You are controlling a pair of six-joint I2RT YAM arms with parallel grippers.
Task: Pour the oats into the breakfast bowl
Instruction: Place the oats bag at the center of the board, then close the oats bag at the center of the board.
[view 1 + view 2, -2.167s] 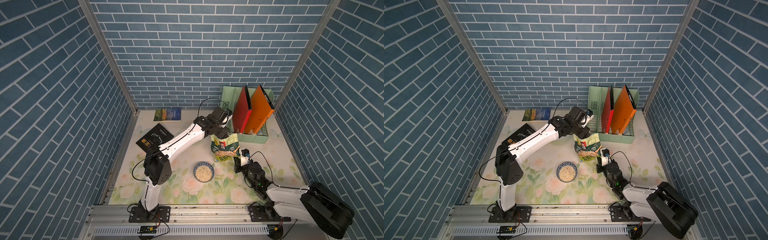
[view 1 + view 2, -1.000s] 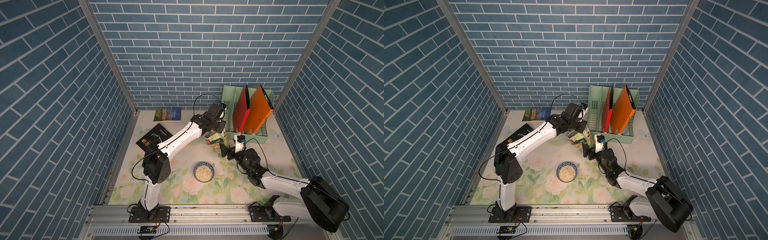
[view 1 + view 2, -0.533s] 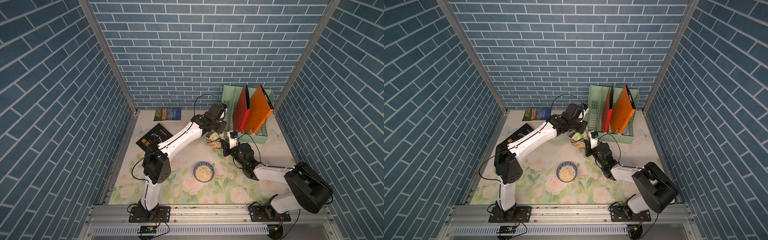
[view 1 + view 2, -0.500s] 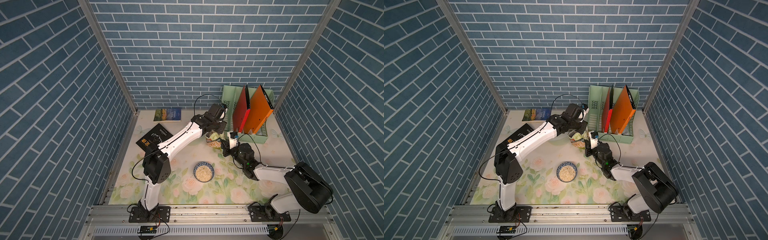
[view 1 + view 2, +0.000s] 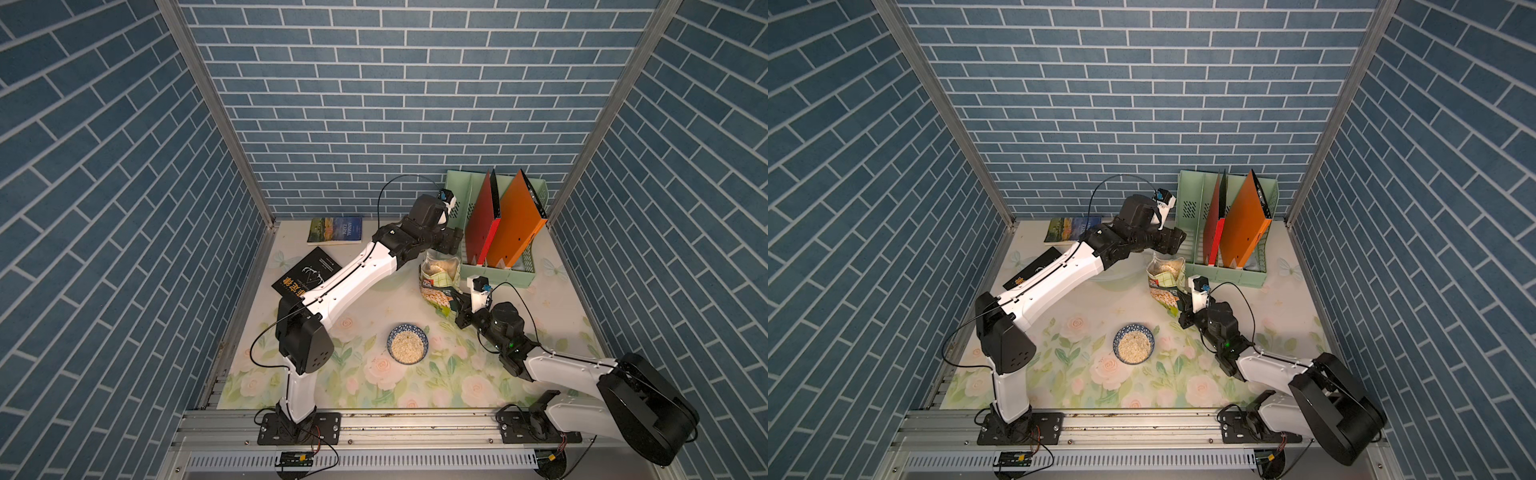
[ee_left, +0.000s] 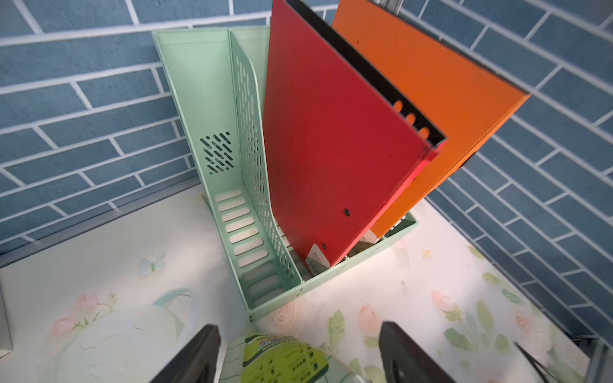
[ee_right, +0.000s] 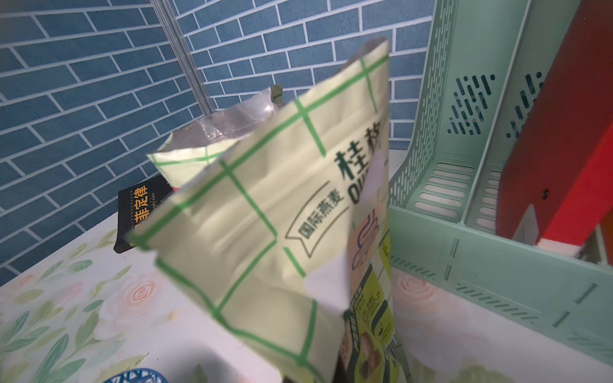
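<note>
The left gripper hangs spread wide above the open top of the oat bag; the right gripper is pinched on its side edge. Oats lie in the breakfast bowl, near the bag, clear of both grippers.

A robot lab booth staged as a home: blue brick-print wall panels on aluminium corner posts, a rose-patterned tablecloth, and white-and-black robot arms bolted to a slotted metal rail.

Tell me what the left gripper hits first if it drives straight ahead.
Probably the oats bag, whose top sits between the left gripper's open fingers; beyond it, the mint file rack's near corner. Depth is unclear.
</note>
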